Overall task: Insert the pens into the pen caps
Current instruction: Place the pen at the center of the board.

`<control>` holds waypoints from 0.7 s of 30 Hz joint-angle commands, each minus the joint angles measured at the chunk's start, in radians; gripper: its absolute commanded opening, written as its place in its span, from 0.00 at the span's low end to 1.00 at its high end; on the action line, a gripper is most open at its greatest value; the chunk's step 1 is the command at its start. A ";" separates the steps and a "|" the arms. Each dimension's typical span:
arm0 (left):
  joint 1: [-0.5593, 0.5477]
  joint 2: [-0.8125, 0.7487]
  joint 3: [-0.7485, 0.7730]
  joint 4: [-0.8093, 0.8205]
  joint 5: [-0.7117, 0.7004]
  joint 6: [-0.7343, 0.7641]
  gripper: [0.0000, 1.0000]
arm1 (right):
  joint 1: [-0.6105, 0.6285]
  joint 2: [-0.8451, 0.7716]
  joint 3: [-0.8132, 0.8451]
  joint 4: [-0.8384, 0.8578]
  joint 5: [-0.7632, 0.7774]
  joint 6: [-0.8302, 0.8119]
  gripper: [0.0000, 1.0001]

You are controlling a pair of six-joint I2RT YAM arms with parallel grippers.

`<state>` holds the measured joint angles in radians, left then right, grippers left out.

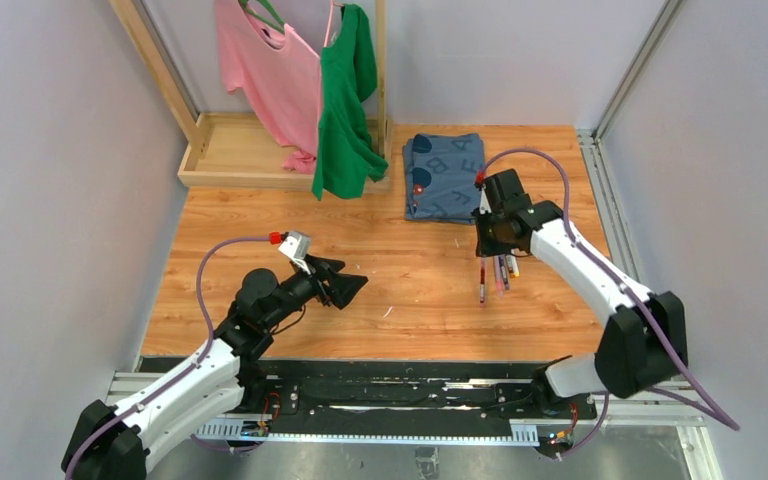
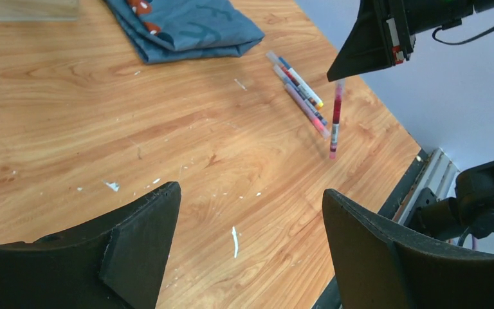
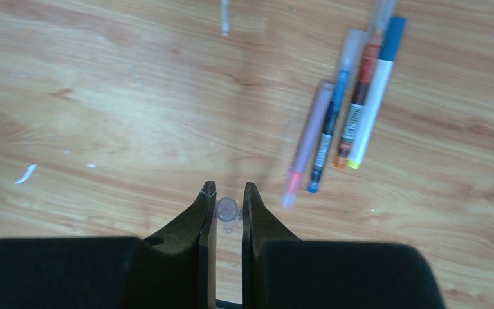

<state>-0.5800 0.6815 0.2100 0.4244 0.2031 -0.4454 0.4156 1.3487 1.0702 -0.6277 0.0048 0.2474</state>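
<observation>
My right gripper (image 1: 487, 243) is shut on a dark red pen (image 1: 482, 280) that hangs upright, its lower tip close to the table. The same pen shows in the left wrist view (image 2: 336, 122). In the right wrist view only its translucent round end (image 3: 227, 210) shows between the fingers. Several other pens (image 3: 341, 109) lie side by side on the table right of it, also in the top view (image 1: 506, 268): purple, blue-black, red-labelled, and white with a blue cap (image 3: 393, 35). My left gripper (image 1: 348, 288) is open and empty, well to the left. I see no loose caps.
A folded blue cloth (image 1: 443, 175) lies behind the pens. A wooden rack (image 1: 250, 160) with a pink and a green shirt (image 1: 345, 110) stands at the back left. A white sliver of scrap (image 2: 234, 241) lies just right of my left gripper. The table's right edge (image 2: 418, 170) is near the pens.
</observation>
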 commanded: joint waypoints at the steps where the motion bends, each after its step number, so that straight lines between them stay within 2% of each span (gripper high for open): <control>1: 0.006 0.006 0.022 -0.045 -0.028 -0.003 0.85 | -0.059 0.124 0.106 -0.136 0.076 -0.099 0.00; 7: 0.006 0.033 0.028 -0.041 -0.025 -0.019 0.85 | -0.116 0.356 0.248 -0.184 0.057 -0.126 0.01; 12: 0.006 0.039 0.037 -0.064 -0.043 -0.027 0.86 | -0.132 0.455 0.301 -0.130 0.043 -0.120 0.08; 21: 0.006 0.036 0.057 -0.127 -0.061 -0.003 0.89 | -0.166 0.490 0.298 -0.049 0.007 -0.121 0.33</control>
<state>-0.5789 0.7219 0.2253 0.3294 0.1646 -0.4679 0.2749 1.8412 1.3514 -0.7147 0.0299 0.1345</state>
